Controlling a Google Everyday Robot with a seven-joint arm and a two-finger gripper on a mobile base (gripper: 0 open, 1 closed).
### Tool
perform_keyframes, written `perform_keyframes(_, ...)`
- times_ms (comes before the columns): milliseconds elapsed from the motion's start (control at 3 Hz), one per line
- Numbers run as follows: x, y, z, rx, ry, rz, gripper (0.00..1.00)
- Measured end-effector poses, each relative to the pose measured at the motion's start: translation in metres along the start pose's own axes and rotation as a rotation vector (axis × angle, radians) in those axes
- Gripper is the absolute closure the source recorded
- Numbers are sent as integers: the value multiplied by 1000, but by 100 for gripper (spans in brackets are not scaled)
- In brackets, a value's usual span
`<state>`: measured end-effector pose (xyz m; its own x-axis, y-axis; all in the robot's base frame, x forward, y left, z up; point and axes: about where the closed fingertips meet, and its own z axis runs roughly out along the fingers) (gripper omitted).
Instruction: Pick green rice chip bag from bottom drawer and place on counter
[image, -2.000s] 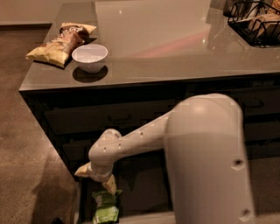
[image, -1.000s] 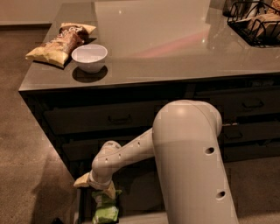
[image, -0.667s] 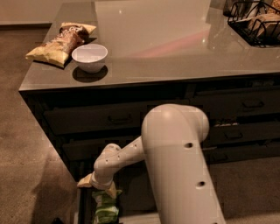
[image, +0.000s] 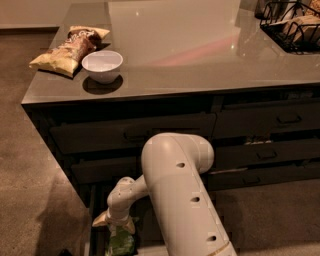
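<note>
The green rice chip bag (image: 120, 243) lies in the open bottom drawer (image: 93, 220) at the lower left of the cabinet. My gripper (image: 115, 223) reaches down into the drawer and sits right on top of the bag, touching or nearly touching its upper end. The white arm (image: 175, 190) curves down from the front and hides much of the drawer. The counter (image: 190, 45) spreads above the drawer cabinets.
A white bowl (image: 102, 65) and a yellow-and-brown chip bag (image: 67, 47) sit at the counter's left end. A black wire basket (image: 292, 25) stands at the far right. Closed handled drawers (image: 130, 134) are above the open one. Brown concrete floor lies to the left.
The arm has swung forward and lowered; the gripper has dropped from above the drawer down onto the green bag.
</note>
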<state>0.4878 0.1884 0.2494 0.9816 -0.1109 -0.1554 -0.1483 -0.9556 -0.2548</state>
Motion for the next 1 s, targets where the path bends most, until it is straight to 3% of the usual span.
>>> perform_keyframes(667, -2, 10, 47, -25, -44, -141, 0)
perform_keyframes(1000, -2, 10, 48, -25, -44, -141, 0)
